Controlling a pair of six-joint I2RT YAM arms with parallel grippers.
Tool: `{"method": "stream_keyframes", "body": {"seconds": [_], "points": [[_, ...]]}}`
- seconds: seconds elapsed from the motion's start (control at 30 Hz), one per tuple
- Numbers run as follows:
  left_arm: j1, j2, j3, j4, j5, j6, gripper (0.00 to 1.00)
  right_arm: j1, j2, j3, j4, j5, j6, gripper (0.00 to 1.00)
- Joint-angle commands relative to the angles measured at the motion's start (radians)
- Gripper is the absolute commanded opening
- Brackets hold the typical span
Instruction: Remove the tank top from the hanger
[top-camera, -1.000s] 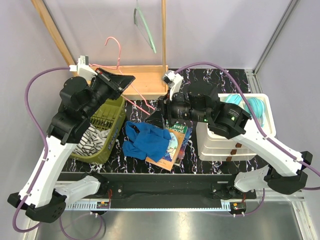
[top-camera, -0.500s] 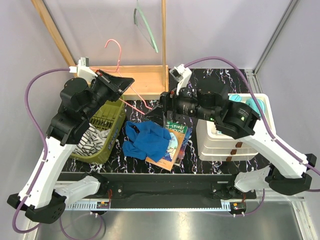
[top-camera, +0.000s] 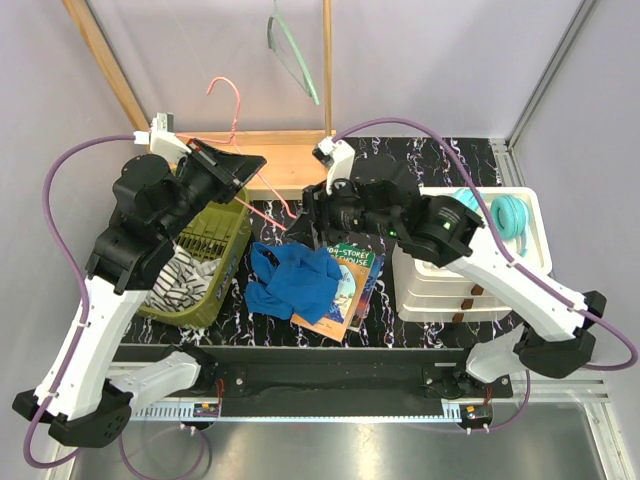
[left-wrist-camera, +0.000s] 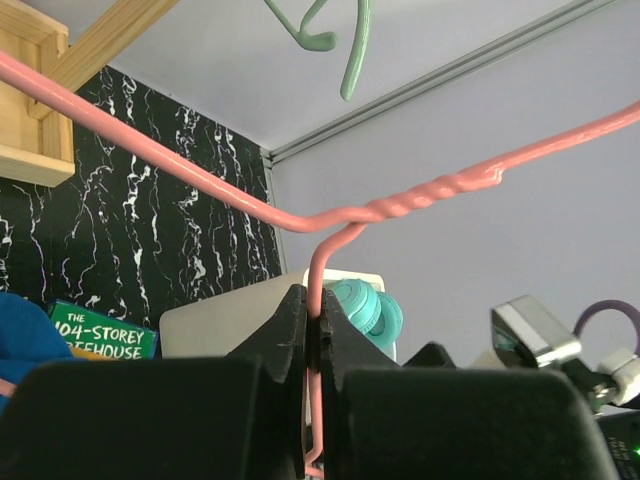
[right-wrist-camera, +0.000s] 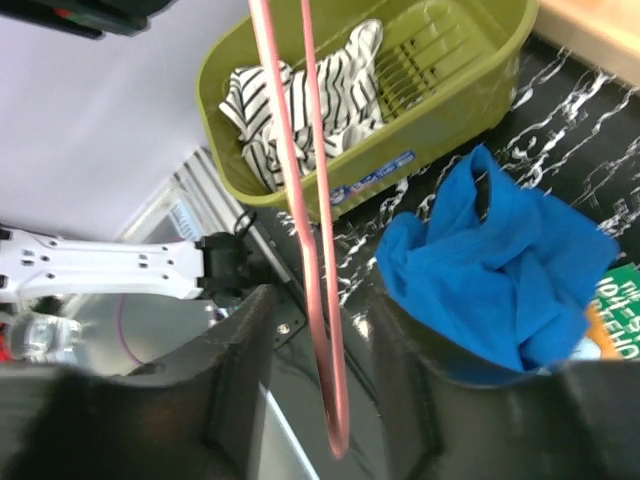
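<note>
The blue tank top (top-camera: 293, 280) lies crumpled on the table, partly over a book, off the pink wire hanger (top-camera: 262, 186). My left gripper (top-camera: 243, 166) is shut on the hanger just below its twisted neck (left-wrist-camera: 420, 195), holding it in the air. My right gripper (top-camera: 306, 222) is open at the hanger's lower end. In the right wrist view the hanger's end loop (right-wrist-camera: 318, 300) hangs between the spread fingers (right-wrist-camera: 240, 350) without touching them, and the tank top (right-wrist-camera: 500, 270) lies below to the right.
An olive basket (top-camera: 228, 262) with striped cloth stands at the left. A book (top-camera: 352, 290) lies under the tank top. Stacked white bins (top-camera: 445, 285) with teal headphones (top-camera: 507, 216) stand at the right. A wooden frame (top-camera: 295, 152) and a green hanger (top-camera: 292, 50) are behind.
My right arm has moved only slightly, its open gripper now around the hanger's lower end. My left arm shifted slightly with the hanger. The tank top has not moved.
</note>
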Motion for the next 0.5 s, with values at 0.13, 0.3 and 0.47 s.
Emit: {"method": "stream_keyframes", "body": {"seconds": [0.13,0.3,0.47], "points": [[0.005,-0.024,0.016,0.025,0.024,0.019,0.09,0.000,0.020,0.064,0.017,-0.013,-0.001,0.00],[0.016,-0.065,0.057,-0.070,-0.075,0.090,0.57,0.000,0.084,0.147,0.021,0.079,-0.035,0.00],[0.016,-0.150,0.048,-0.184,-0.194,0.153,0.64,-0.035,0.211,0.343,0.002,0.200,-0.067,0.00]]}}
